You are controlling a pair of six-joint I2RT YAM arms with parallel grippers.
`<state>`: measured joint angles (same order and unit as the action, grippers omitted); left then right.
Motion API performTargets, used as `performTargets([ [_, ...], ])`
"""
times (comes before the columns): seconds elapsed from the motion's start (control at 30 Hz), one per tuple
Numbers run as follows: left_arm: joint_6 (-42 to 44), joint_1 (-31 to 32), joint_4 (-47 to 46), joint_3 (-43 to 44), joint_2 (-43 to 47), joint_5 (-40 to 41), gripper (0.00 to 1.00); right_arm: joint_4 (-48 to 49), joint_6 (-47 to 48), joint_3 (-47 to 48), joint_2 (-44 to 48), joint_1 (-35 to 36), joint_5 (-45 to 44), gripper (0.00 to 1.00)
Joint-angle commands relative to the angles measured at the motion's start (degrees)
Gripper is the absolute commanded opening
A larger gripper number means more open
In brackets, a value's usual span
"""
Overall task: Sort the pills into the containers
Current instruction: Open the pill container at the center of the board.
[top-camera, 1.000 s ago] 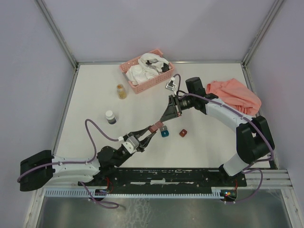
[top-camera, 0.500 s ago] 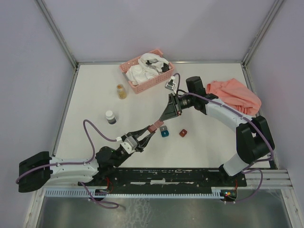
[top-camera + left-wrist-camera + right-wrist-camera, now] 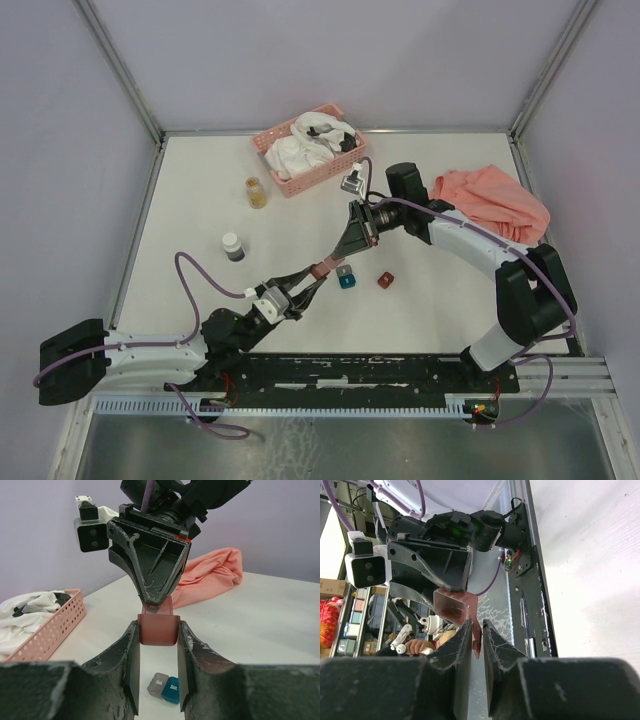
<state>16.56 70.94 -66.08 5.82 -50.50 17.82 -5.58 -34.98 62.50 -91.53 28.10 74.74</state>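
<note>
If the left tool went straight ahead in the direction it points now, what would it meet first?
The right tool. Its tips pinch the top of the red box that the left tool holds, so it stands directly ahead and very close.

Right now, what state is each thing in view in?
Left gripper: shut on dark red box, lifted off the table.
Right gripper: pinching that box's lid.
Grey box: on table, lid shut.
Teal box: beside it, lid shut.
Second red box: on table, alone.
Pill jar: upright.
White-capped bottle: upright, capped.
Basket: holds cloths.
Orange cloth: crumpled.
</note>
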Motion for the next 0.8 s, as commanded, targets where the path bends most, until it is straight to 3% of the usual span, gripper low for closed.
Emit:
performTargets([
  [0.0, 1.19, -0.23, -2.5, 0.85, -0.36, 0.57, 0.03, 3.81, -1.26, -0.06, 1.99, 0.2, 2.32, 0.17],
  [0.13, 1.14, -0.21, -2.17, 0.94, -0.74, 0.9, 0.05, 3.95, -1.05, -0.01, 2.44, 0.34, 2.26, 0.05],
  [0.17, 0.81, -0.2, -1.74, 1.02, -0.76, 1.01, 0.1, 4.0, -0.96, 0.02, 2.55, 0.25, 2.25, 0.03],
  [0.37, -2.26, -0.22, 0.67, 0.18, 0.63, 1.34, 0.57, 1.64, 2.79, 0.64, 3.64, 0.17, 1.69, 0.02],
  [0.4, -3.1, -0.22, 1.21, -0.23, 1.3, 1.36, 0.7, -0.93, 5.49, 1.46, 3.78, 0.19, 1.35, 0.02],
  [0.5, -6.9, -0.19, 5.36, -0.98, 4.77, 0.86, 0.87, -15.11, 18.3, 4.96, 3.57, -0.07, -0.72, 0.02],
  [0.67, -19.01, -0.23, 23.41, 2.52, 15.13, 2.57, 1.0, -33.15, 38.13, 10.19, 3.65, -0.09, -10.29, 0.02],
  [0.77, -28.71, -0.2, 35.4, 6.3, 20.57, 6.59, 0.99, -40.48, 49.6, 12.78, 4.5, -0.05, -18.43, 0.02],
])
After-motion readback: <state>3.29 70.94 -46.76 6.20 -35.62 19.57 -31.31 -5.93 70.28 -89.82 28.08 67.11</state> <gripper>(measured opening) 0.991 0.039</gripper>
